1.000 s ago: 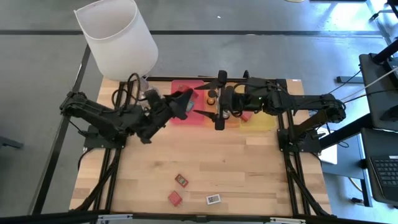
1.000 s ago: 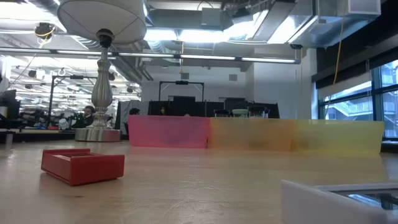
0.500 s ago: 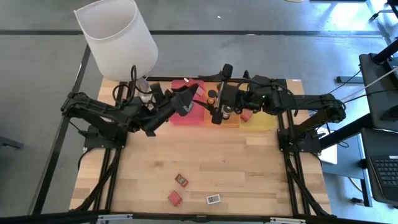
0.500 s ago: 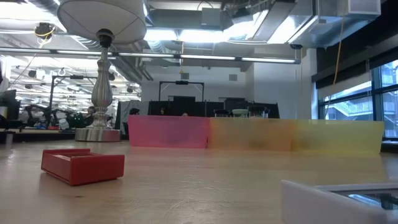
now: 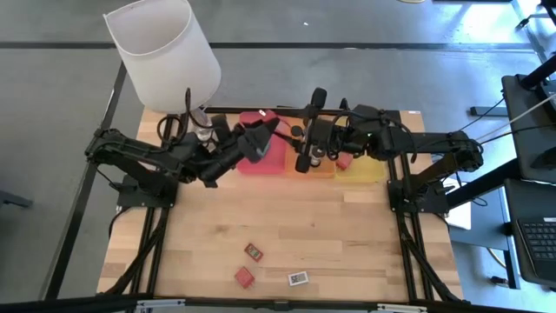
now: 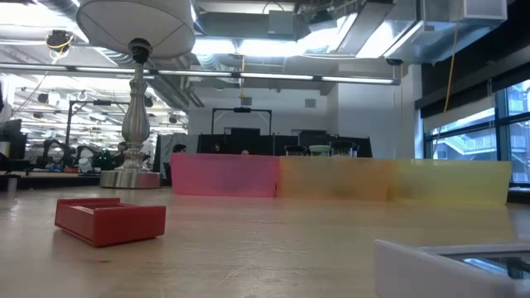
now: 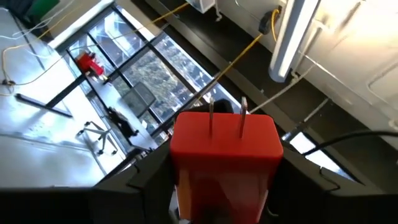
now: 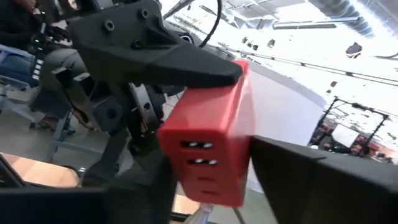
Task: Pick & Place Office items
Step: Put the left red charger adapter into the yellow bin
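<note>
Starting at the near edge of the desk (image 5: 347,235): three pieces are lying loose there, waiting their turn. They're a red flat block (image 5: 254,252), a second red one (image 5: 244,277) just nearer, and a white flat block (image 5: 298,278) beside that. All well apart from both arms, nothing touching them.

Further in, the action's happening up in the air, approx over the seam btw the trays. The left pincer (image 5: 265,135) is pinching a red plug block (image 7: 224,146), w/ two metal prongs sticking out of its end. Its wrist cam is looking up at the ceiling, so the pincer's tilted upward, prob to present the block to the other arm.

The right pincer (image 5: 306,130) is facing it w/ fingers (image 8: 311,180) closing in, one on each side of the block. Can't see them actually pressing on it, so I'm calling that closing to grip, not gripping yet. Looks to me like a handover in progress. My guess is the left arm is passing it across bc the target tray is on the right arm's side, but that's just a guess.

Behind/under them, the red tray (image 5: 256,165), orange tray (image 5: 323,171) and yellow tray (image 5: 369,169) are sitting in a row along the far edge. A few pieces are already sitting in them, incl. a black cylinder (image 5: 295,135). The lamp (image 5: 165,52) is standing at the far left corner.
</note>
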`<state>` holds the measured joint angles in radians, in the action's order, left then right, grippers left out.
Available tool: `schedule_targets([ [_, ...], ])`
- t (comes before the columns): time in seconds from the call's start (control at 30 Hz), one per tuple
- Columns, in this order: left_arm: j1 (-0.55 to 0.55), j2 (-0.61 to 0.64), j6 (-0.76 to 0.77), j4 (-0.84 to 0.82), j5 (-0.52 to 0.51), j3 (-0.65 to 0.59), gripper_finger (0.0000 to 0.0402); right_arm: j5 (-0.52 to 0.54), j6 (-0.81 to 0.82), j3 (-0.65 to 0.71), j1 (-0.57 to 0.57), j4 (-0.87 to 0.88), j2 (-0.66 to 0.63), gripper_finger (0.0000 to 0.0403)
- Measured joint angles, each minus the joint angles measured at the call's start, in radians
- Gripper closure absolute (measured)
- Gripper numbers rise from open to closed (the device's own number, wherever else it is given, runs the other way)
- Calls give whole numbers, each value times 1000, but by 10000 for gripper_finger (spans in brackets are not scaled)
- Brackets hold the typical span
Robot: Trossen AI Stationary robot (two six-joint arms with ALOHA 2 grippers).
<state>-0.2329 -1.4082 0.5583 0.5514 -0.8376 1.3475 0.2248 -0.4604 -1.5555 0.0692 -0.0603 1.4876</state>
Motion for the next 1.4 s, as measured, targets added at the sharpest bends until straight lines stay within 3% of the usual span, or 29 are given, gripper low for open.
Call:
schedule_targets([
  [0.17,0,3,57,-2,-15,0,163,2,-4,0,-1,-5,-2,283],
  [0.43,4,0,8,-15,-41,0,139,58,-21,0,0,120,-51,283],
  [0.63,43,4,-52,-15,-80,0,124,150,47,0,-22,468,-171,283],
  [0.87,82,4,-47,-96,-83,0,119,104,314,7,-123,995,-283,283],
  [0.97,91,4,-19,-135,-83,0,119,62,385,98,-177,1073,-335,283],
  [1.17,98,4,4,-168,-76,0,119,-4,525,427,-303,1073,-450,283],
  [1.4,98,4,4,-168,-78,0,119,-25,724,709,-359,1074,-460,282],
])
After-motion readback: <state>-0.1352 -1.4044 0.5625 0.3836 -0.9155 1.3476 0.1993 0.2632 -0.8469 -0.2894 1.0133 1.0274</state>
